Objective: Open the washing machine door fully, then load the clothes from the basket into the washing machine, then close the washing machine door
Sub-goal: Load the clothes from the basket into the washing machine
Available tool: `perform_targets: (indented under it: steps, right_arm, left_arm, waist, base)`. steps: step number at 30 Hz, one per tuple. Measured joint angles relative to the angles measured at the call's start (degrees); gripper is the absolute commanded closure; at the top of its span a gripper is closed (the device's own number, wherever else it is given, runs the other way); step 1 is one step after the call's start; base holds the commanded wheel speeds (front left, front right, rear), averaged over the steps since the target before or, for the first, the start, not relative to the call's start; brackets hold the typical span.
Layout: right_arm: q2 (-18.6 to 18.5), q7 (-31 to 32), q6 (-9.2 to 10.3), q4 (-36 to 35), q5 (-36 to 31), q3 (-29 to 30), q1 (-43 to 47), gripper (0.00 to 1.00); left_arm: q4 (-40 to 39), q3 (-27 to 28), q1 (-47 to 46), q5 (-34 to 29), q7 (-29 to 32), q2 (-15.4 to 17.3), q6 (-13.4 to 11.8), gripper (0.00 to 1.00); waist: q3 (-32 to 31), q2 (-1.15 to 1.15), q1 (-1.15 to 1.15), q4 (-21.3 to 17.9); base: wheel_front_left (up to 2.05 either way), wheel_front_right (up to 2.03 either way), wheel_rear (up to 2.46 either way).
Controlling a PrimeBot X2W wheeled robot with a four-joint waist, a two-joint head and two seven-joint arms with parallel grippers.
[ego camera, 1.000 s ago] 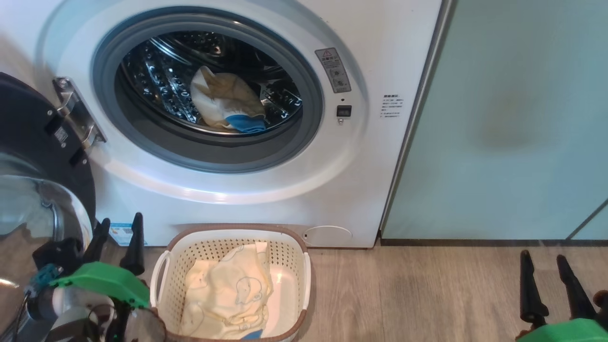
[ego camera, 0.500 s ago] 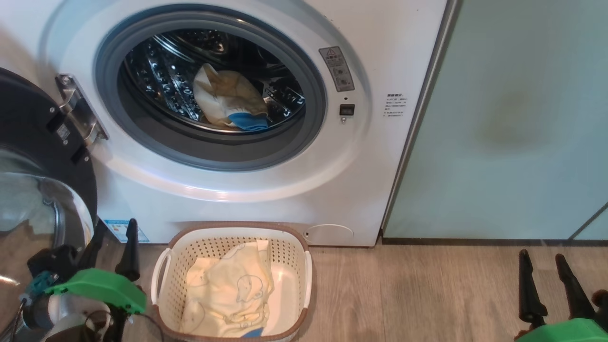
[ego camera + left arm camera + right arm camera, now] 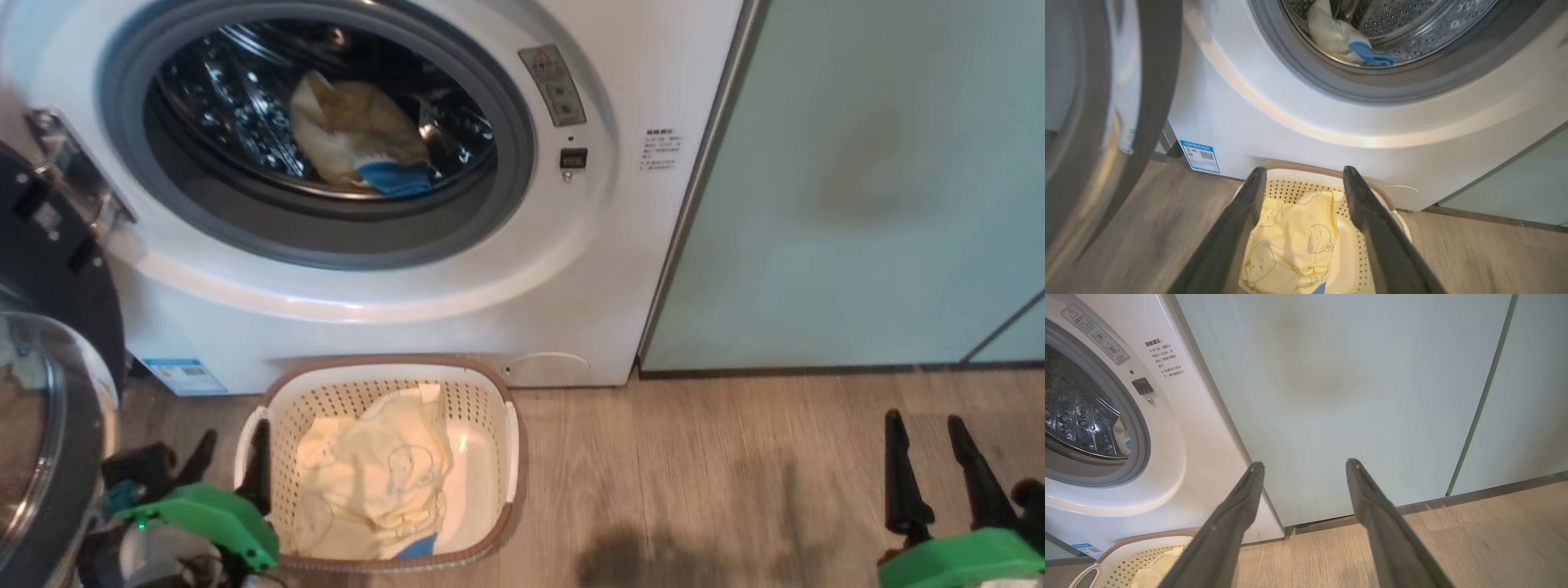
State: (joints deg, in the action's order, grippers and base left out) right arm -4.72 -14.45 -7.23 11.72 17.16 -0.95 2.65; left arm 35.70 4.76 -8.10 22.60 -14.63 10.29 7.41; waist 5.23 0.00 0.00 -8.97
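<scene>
Since the earlier frames the head camera has been swung, so the whole scene sits shifted. Measured against the basket [image 3: 482, 408], the left claw [image 3: 235, 429] has been brought closer, and one of its fingers is now seen across the basket's left handle. Its jaws are held wide apart and nothing is gripped.

In the left wrist view, a cream-yellow garment of the clothes [image 3: 367, 482] is framed between the two fingers, lying in the basket just ahead of the claw; no contact with it can be made out. Beyond and above the left claw stands the washing machine [image 3: 392, 327], its mouth uncovered, with more cream cloth and a blue piece lying in the drum [image 3: 212, 106]. The washing machine door [image 3: 57, 269] is swung open close beside the left claw, on its left.

The right claw [image 3: 924, 418] is held well to the right of the basket, above the wooden floor [image 3: 694, 474]. Its jaws are spread wide and empty, and it is pointed at the pale-green cabinet doors [image 3: 857, 204].
</scene>
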Motion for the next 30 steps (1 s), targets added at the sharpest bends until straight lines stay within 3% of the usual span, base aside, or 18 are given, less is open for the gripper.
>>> perform_targets:
  steps: [6,17,30]
  right_arm:
    - [0.01,0.0,0.0,-0.19,0.0,-0.66,-2.5,0.0]
    - [0.07,0.0,0.0,-1.08,0.43,-1.31,-8.42,0.0]
    - [0.2,0.0,0.0,-2.25,0.49,-2.04,-14.31,0.0]
  left_arm:
    - [8.72,-4.82,-5.54,0.58,0.08,-0.15,0.01,0.0]
    - [24.18,-18.47,-18.31,2.29,6.35,0.91,0.04,0.0]
    - [33.12,-28.19,-30.54,3.41,10.43,3.69,0.04,0.0]
  waist:
    - [3.88,0.0,0.01,-1.97]
    - [13.59,0.0,0.01,-6.03]
    - [25.65,0.0,0.01,-9.1]
  base:
    - [0.0,0.0,0.0]
    - [0.0,0.0,0.0]
    - [0.0,0.0,0.0]
